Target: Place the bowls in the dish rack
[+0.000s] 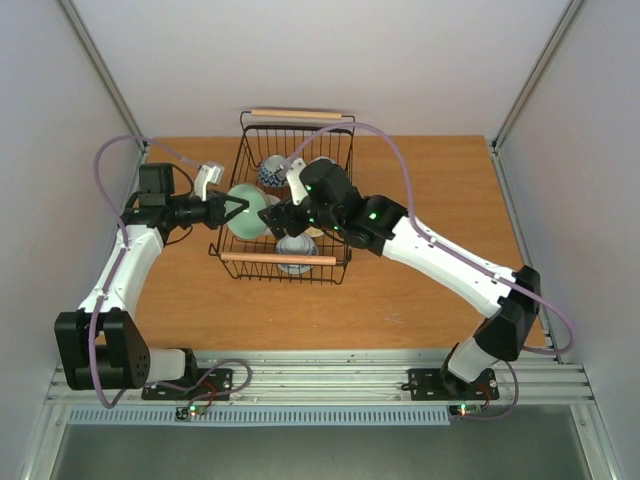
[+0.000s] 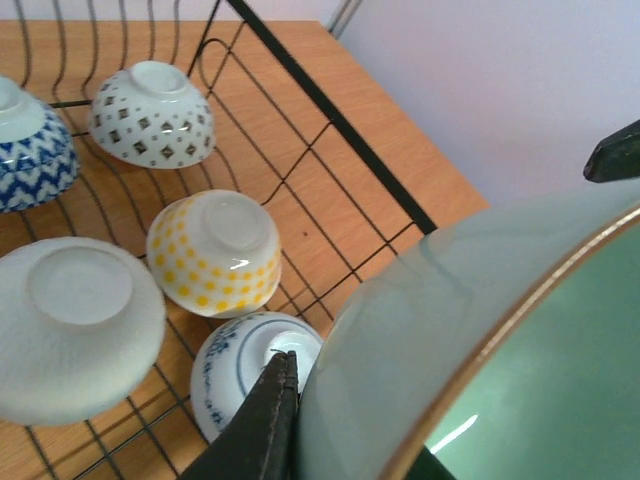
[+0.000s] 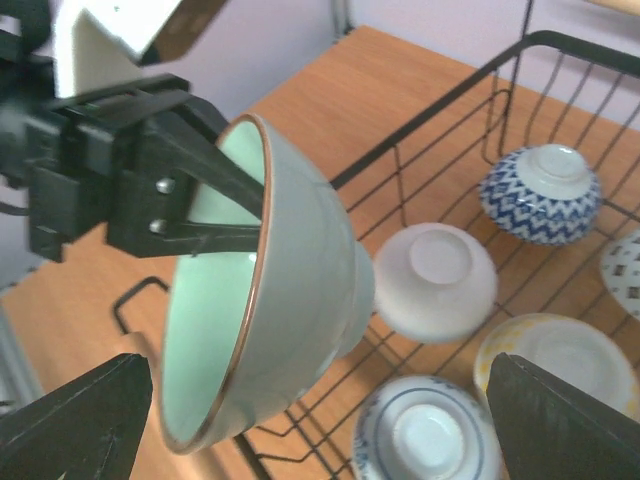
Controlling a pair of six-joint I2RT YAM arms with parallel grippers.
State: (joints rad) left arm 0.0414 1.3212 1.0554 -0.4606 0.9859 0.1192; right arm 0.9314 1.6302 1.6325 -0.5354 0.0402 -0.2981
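Note:
My left gripper (image 1: pixel 232 208) is shut on the rim of a pale green bowl (image 1: pixel 248 210), one finger inside and one outside. It holds the bowl tilted on its side over the left part of the black wire dish rack (image 1: pixel 300 128). In the left wrist view the bowl (image 2: pixel 480 330) fills the right side, with the outer finger (image 2: pixel 265 420) against its wall. Several bowls lie upside down in the rack: blue zigzag (image 3: pixel 540 190), plain white (image 3: pixel 435 280), yellow-dotted (image 3: pixel 560 365), blue-lined (image 3: pixel 425 435). My right gripper (image 1: pixel 275 215) hovers over the rack, open wide and empty, close to the green bowl (image 3: pixel 270 300).
A diamond-patterned bowl (image 2: pixel 150 115) also lies upside down at the far side of the rack. The rack's wooden handles (image 1: pixel 278 259) are at its near and far ends. The wooden table (image 1: pixel 420 180) lies around the rack. White walls enclose the cell.

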